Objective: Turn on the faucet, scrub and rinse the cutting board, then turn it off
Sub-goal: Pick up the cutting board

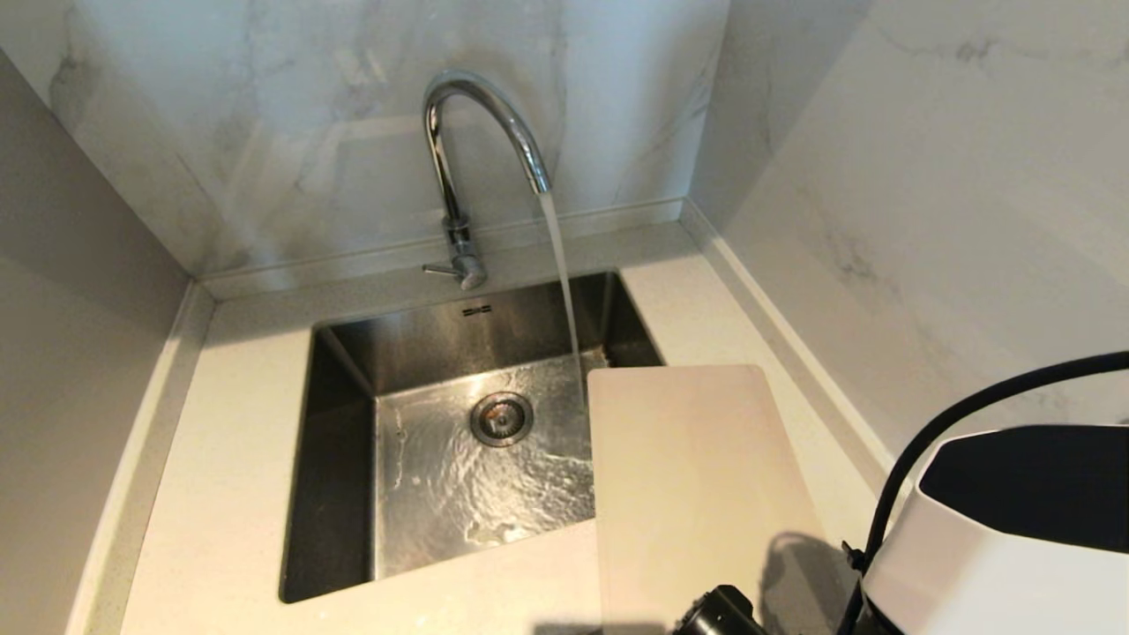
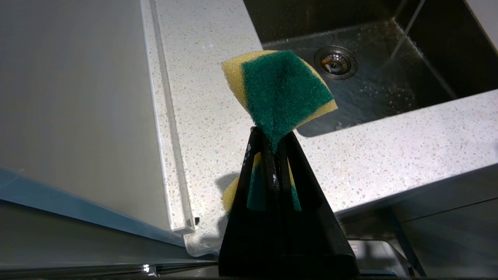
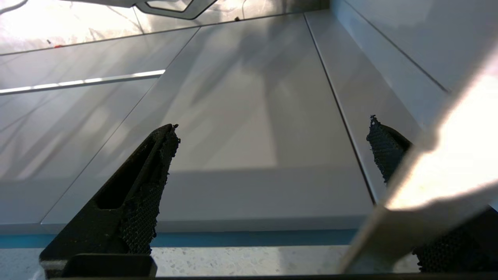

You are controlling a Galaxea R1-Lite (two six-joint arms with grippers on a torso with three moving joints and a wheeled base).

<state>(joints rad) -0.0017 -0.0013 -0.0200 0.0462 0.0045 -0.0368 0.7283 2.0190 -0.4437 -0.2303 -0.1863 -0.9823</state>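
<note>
Faucet [image 1: 481, 159] already running: stream from the arched spout falls into the sink [image 1: 340, 459] and spreads over the basin floor toward the drain [image 1: 501, 418]. Step in hand, by the look of it: getting hold of the cutting board [image 1: 697, 494] so that scrubbing can begin.

Cutting board lying flat on the counter [image 1: 220, 494] at the sink's right side, its left edge overhanging the basin, its far short end just beside the falling water. Long axis running from near edge to far wall, leaning slightly left at the far end. Handle slot not visible.

Right gripper [image 3: 272, 155] spread wide, nothing between the 2 fingers; a pale edge, probably the board, crossing in front of 1 finger. Next move calls for closing on that near edge, then swinging the board under the stream.

Left gripper [image 2: 274, 149] clamped on the sponge [image 2: 278, 87], above the counter's near-left corner, ready for scrubbing.
</note>
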